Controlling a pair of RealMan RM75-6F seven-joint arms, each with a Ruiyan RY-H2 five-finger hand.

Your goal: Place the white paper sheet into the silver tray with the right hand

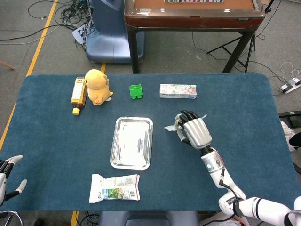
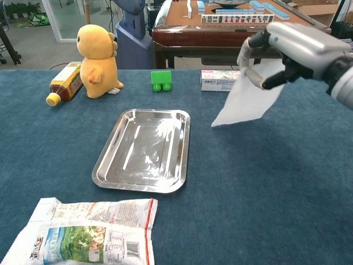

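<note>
The white paper sheet (image 2: pixel 247 102) hangs in the air, pinched by my right hand (image 2: pixel 287 49), well above the blue table and to the right of the silver tray (image 2: pixel 144 150). In the head view my right hand (image 1: pixel 194 131) covers most of the paper sheet (image 1: pixel 170 127), whose corner pokes out to the left, just right of the silver tray (image 1: pixel 132 142). The tray lies flat with nothing in it. My left hand (image 1: pixel 6 170) shows at the left edge of the head view, off the table, fingers apart and holding nothing.
A yellow plush toy (image 1: pixel 97 86) and a bottle (image 1: pixel 78 94) lie at the back left. A green block (image 1: pixel 136 91) and a flat printed box (image 1: pixel 178 90) sit behind the tray. A snack packet (image 1: pixel 114 187) lies near the front edge.
</note>
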